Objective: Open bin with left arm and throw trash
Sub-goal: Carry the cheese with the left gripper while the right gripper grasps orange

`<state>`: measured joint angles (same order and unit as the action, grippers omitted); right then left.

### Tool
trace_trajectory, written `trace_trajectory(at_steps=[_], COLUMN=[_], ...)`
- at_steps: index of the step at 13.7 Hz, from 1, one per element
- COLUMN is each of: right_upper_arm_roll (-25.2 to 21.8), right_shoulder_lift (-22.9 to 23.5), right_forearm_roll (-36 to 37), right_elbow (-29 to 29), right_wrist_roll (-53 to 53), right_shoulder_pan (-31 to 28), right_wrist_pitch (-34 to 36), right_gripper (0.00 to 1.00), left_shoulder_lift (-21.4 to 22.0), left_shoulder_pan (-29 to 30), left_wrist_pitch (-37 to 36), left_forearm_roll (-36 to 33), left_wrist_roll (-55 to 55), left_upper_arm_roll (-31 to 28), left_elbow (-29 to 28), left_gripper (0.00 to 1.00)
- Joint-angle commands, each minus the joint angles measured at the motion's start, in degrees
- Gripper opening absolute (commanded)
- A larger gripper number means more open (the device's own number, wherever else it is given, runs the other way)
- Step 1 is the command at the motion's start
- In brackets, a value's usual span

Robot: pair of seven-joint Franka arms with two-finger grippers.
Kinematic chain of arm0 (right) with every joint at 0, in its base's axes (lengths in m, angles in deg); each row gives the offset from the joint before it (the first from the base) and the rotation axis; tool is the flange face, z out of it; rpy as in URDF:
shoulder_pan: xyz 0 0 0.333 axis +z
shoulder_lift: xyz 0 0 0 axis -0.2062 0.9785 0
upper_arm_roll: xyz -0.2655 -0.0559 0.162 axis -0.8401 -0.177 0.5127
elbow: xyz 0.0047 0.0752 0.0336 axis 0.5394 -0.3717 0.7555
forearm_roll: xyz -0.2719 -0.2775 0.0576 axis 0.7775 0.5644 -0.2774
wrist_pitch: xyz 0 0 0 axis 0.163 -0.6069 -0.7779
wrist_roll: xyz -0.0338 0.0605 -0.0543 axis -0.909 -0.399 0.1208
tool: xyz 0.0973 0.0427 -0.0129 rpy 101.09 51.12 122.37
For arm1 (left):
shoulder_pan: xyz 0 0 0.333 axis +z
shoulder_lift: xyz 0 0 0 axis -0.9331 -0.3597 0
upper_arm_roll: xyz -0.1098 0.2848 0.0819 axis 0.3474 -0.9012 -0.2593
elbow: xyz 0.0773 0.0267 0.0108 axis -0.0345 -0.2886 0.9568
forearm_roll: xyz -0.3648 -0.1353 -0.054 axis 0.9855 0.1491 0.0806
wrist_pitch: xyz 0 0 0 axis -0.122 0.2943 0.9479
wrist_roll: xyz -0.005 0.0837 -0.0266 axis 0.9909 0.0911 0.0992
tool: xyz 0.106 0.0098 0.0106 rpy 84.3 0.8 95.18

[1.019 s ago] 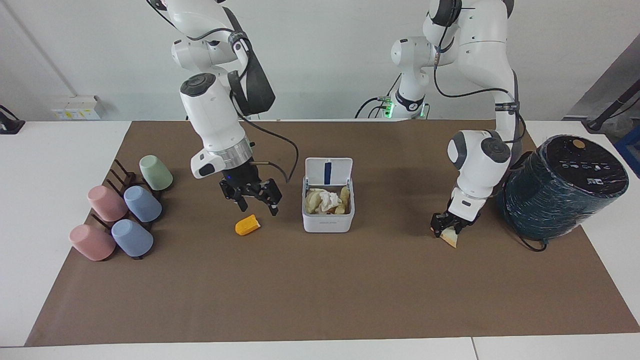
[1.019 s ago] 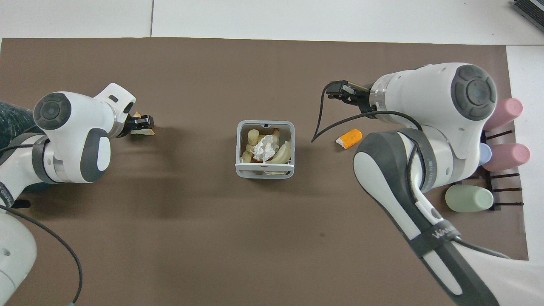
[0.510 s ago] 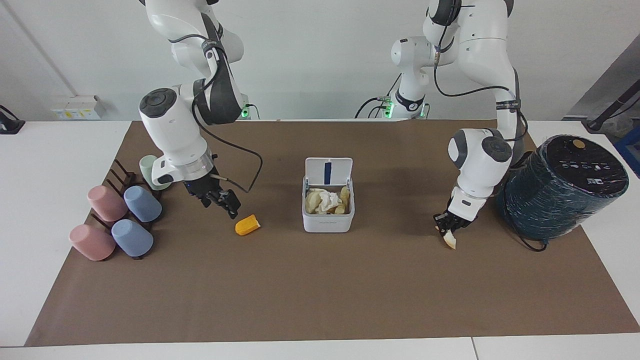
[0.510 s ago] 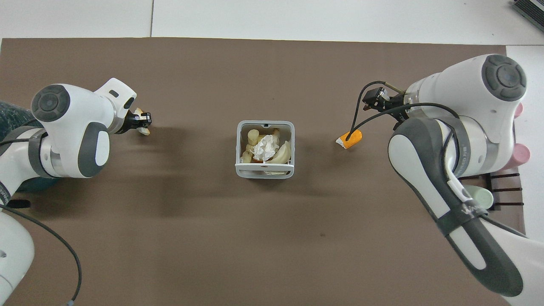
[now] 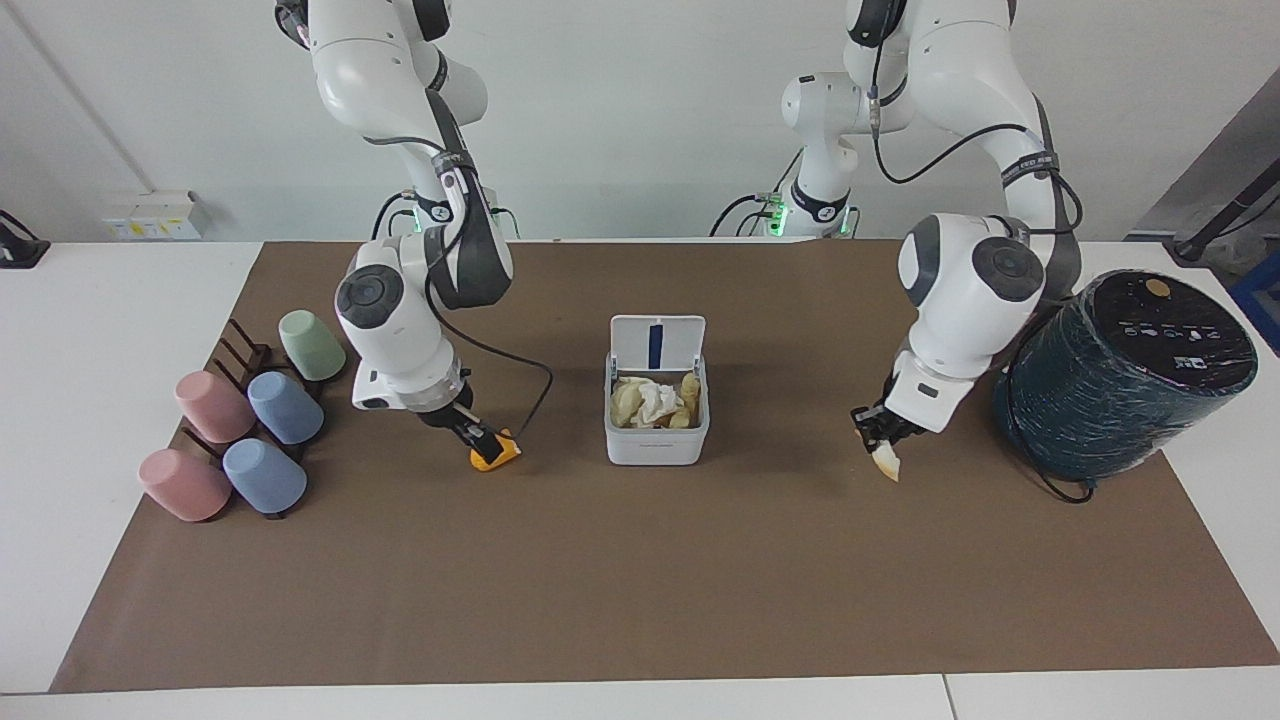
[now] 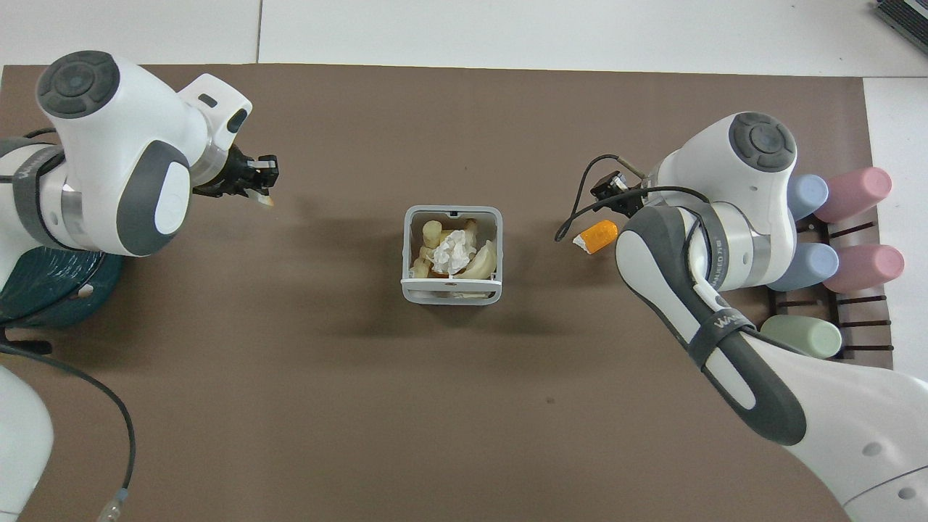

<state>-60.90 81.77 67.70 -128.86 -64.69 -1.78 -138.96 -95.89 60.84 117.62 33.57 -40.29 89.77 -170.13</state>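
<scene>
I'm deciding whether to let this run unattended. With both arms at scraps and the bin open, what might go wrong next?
1. The left gripper pinches the bread slice by its top only; it may slip out before reaching the bin.
2. The bin already holds a tissue wad and other scraps, so new pieces might sit high and block the lid.
3. The right gripper is low at the orange chunk and may nudge it away.

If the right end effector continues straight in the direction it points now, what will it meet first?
Most likely the orange-yellow chunk. The right end effector points down at it, open, its tips at the chunk on the brown mat. Whether they already touch it is unclear.
</scene>
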Motion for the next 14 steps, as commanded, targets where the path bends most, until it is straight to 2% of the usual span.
trace_trajectory(at_steps=[1,5,9,10,11,12,13,14], right_upper_arm_roll=[0.49,0.49,0.49,0.49,0.58,0.58,0.58,0.75], right_shoulder_lift=[1.55,1.38,1.03,1.03,1.03,1.03,0.85,0.59], right_forearm_roll=[0.41,0.41,0.41,0.41,0.41,0.41,0.41,0.41], right_elbow=[-0.33,-2.44,-4.37,-4.55,-4.38,-4.20,-3.94,-3.59], right_wrist_roll=[-3.65,-4.28,-3.67,-2.79,-1.91,-1.90,-1.47,-1.11], right_shoulder_pan=[0.52,1.22,1.31,1.31,1.31,1.22,0.96,0.87], right_wrist_pitch=[-1.66,-3.07,-4.57,-4.57,-4.57,-4.48,-4.31,-3.87], right_gripper=[1.00,1.00,1.00,0.77,0.12,0.00,0.00,0.00], left_shoulder_lift=[-0.18,-0.27,0.26,0.35,0.70,1.05,1.05,0.70], left_shoulder_pan=[-6.75,-14.40,-20.03,-20.74,-21.18,-22.14,-22.59,-22.94], left_wrist_pitch=[-4.86,-3.65,2.68,3.38,5.83,9.16,11.02,11.21], left_forearm_roll=[-0.26,2.20,2.20,2.20,2.20,2.20,2.20,2.20], left_wrist_roll=[-10.77,-22.39,-33.39,-34.10,-35.49,-37.25,-37.88,-38.32], left_upper_arm_roll=[-0.48,-0.47,-0.47,-0.47,-0.39,-0.39,-0.39,-0.39], left_elbow=[4.16,4.52,2.68,1.98,0.06,-2.57,-3.90,-4.00], left_gripper=[0.00,0.00,0.00,0.00,0.00,0.00,0.04,0.18])
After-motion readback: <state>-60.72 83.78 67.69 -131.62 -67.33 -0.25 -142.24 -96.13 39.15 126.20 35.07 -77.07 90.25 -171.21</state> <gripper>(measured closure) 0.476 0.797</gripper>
